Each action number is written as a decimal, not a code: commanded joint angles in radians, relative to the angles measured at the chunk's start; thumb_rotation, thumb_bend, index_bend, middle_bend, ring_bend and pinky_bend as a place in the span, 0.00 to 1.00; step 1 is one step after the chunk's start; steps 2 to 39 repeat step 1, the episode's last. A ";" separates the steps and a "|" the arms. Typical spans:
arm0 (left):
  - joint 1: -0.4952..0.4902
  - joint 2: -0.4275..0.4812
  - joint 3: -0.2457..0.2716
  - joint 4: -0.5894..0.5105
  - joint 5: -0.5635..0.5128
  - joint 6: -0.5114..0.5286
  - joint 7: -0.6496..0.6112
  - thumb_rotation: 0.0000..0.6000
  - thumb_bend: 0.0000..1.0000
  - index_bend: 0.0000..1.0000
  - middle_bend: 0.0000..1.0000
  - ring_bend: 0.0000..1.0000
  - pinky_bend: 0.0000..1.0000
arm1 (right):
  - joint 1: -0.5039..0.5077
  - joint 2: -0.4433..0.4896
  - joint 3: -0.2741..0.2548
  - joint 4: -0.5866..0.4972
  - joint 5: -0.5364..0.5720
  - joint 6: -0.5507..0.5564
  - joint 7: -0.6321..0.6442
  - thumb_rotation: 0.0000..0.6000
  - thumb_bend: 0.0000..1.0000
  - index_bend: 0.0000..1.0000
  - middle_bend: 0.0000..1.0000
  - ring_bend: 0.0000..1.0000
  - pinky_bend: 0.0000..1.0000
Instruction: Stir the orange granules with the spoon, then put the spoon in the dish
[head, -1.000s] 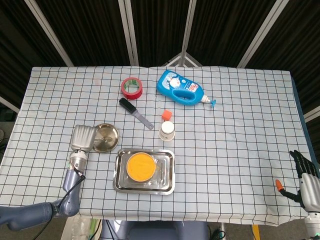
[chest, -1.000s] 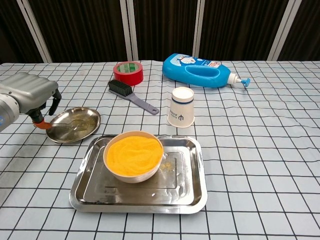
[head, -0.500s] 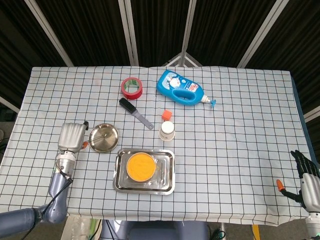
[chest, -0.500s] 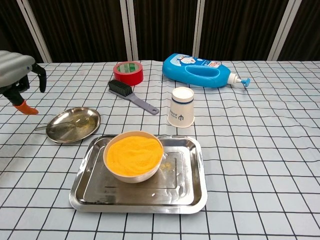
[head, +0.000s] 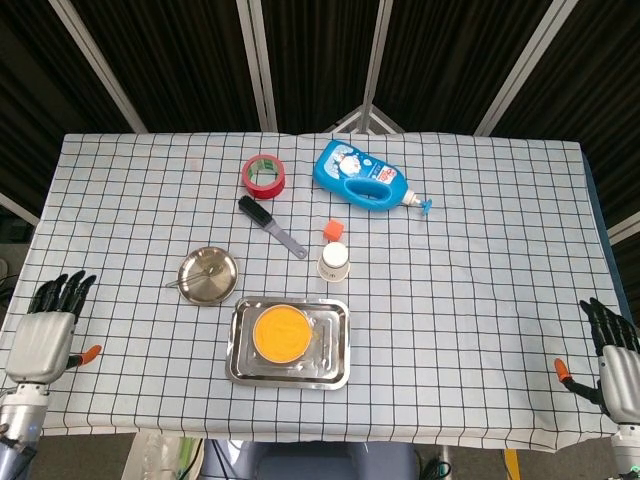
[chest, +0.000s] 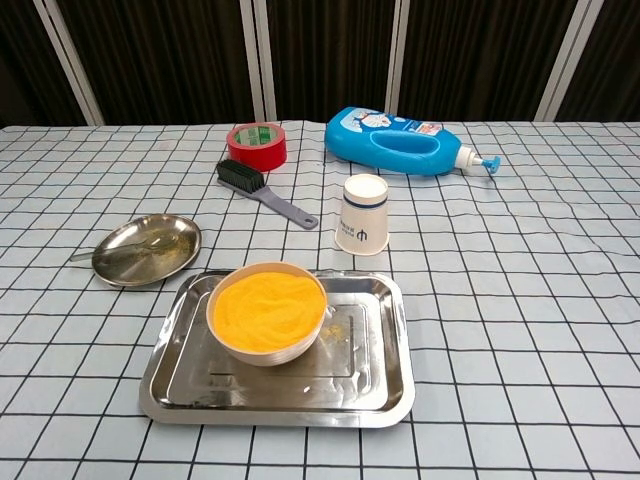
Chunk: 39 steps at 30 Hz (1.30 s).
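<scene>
A bowl of orange granules (head: 279, 332) (chest: 267, 309) stands in a steel tray (head: 336, 360) (chest: 385, 375) near the table's front. Left of the tray sits a small round steel dish (head: 222, 284) (chest: 175, 256). A metal spoon (head: 192, 275) (chest: 112, 252) lies in the dish with its handle over the left rim. My left hand (head: 45, 330) hangs at the front left corner, fingers spread, holding nothing. At the front right edge my right hand (head: 612, 358) is likewise empty with fingers apart. Neither hand shows in the chest view.
Behind the tray stand a paper cup (head: 334, 261) (chest: 363, 227) and an orange block (head: 333, 230). Further back lie a black brush (head: 270, 225) (chest: 262, 191), a red tape roll (head: 264, 175) (chest: 256, 145) and a blue bottle (head: 360, 176) (chest: 398, 140) on its side.
My left hand has let go of the spoon, now lying in the dish, and drawn back to the table's front left corner, leaving the chest view. The right hand has stayed put.
</scene>
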 joint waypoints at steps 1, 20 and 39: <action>0.075 0.031 0.045 0.077 0.124 0.101 -0.081 1.00 0.08 0.00 0.00 0.00 0.00 | -0.001 -0.015 0.003 0.006 -0.003 0.014 -0.024 1.00 0.39 0.00 0.00 0.00 0.00; 0.075 0.031 0.045 0.077 0.124 0.101 -0.081 1.00 0.08 0.00 0.00 0.00 0.00 | -0.001 -0.015 0.003 0.006 -0.003 0.014 -0.024 1.00 0.39 0.00 0.00 0.00 0.00; 0.075 0.031 0.045 0.077 0.124 0.101 -0.081 1.00 0.08 0.00 0.00 0.00 0.00 | -0.001 -0.015 0.003 0.006 -0.003 0.014 -0.024 1.00 0.39 0.00 0.00 0.00 0.00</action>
